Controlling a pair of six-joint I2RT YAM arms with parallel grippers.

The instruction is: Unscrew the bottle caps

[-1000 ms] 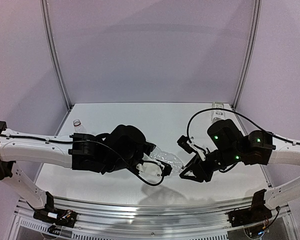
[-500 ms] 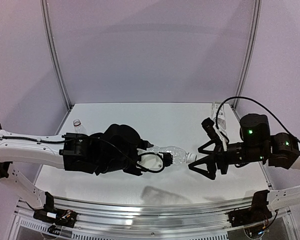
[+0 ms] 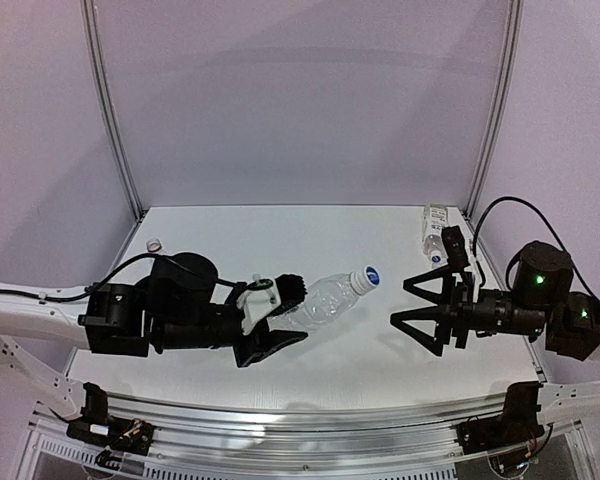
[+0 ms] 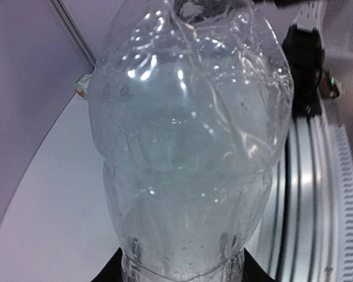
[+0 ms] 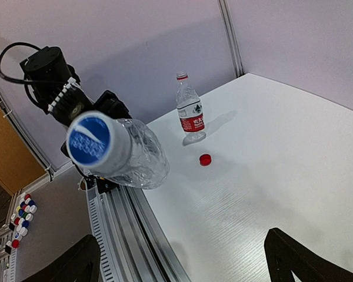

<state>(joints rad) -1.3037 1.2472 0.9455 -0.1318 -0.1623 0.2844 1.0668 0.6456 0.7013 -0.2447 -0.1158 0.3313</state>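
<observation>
Black left gripper (image 3: 283, 315) is clamped on the base end of the clear bottle (image 3: 330, 297). The bottle is held off the table (image 3: 310, 240), tilted, with its neck pointing toward the right arm. The blue-and-white cap (image 3: 368, 277) sits on the neck. Right gripper (image 3: 400, 303) is near the cap but apart from it, jaws spread wide, holding nothing. Red-labelled bottle (image 5: 190, 111) stands upright at the far left, with a red cap (image 5: 205, 159) lying on the table just beside it. Green-labelled bottle (image 3: 435, 225) lies at the far right corner.

Overhead plus close wrists; common bottle (image 3: 332, 298)
</observation>
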